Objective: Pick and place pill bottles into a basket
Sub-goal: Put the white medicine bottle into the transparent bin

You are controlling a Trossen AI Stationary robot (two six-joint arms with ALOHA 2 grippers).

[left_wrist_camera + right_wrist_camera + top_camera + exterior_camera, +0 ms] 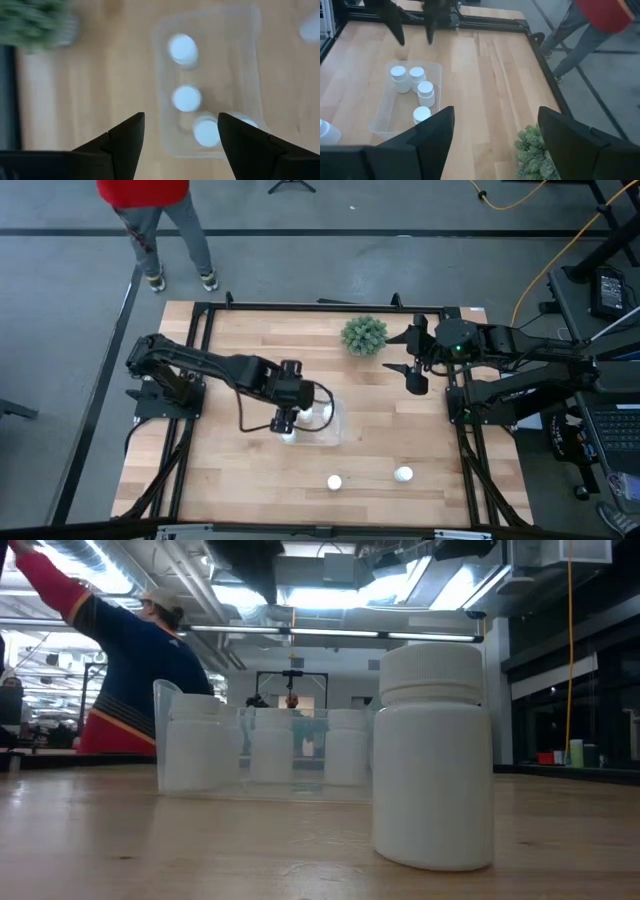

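Observation:
The clear basket [322, 420] sits mid-table with several white pill bottles [425, 91] standing upright in it; they also show in the left wrist view [186, 97]. Two more bottles stand on the table toward the near edge, one [335, 481] left of the other [403, 474]. One of them looms close in the low view [435, 755]. My left gripper [285, 423] is open and empty above the basket's left end [181, 132]. My right gripper [413, 375] is open and empty at the far right, beside the plant [495, 135].
A green spiky plant [364, 335] stands at the table's far middle, close to my right gripper. A person [160, 220] stands beyond the far left corner. Bare wood lies between the basket and the two loose bottles.

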